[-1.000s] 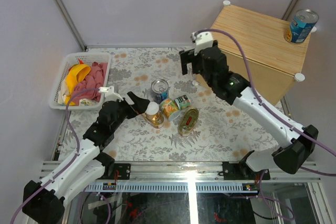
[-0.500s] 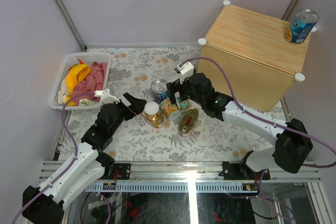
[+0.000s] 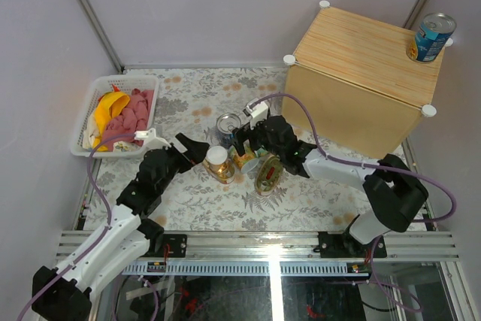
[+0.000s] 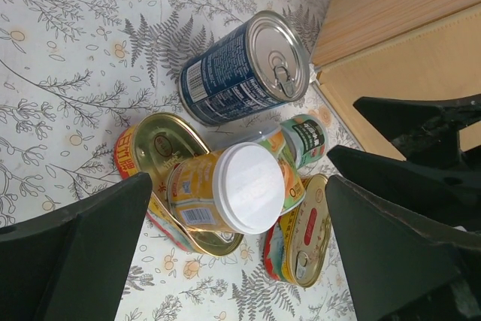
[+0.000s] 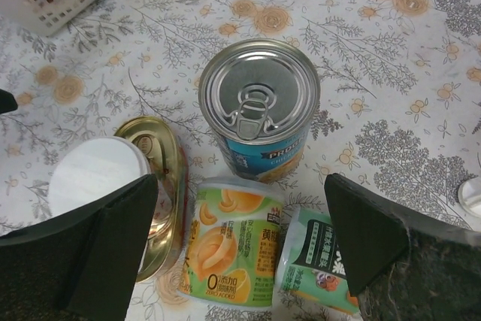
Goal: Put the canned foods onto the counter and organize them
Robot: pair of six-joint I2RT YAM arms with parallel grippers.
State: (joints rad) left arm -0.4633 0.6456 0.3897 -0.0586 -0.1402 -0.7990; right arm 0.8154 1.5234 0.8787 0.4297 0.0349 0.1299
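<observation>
Fingers spread on both arms, the right gripper hangs nearest the peach can, lying flat with its long axis pointing at the upright blue can.

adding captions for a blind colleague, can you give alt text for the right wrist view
The open right gripper frames a cluster of cans on a floral tablecloth: an upright blue-labelled can with a silver pull-tab top, and nearer the camera a peach-labelled can and a green-labelled can. A gold oval tin and a white-lidded can sit left.
</observation>
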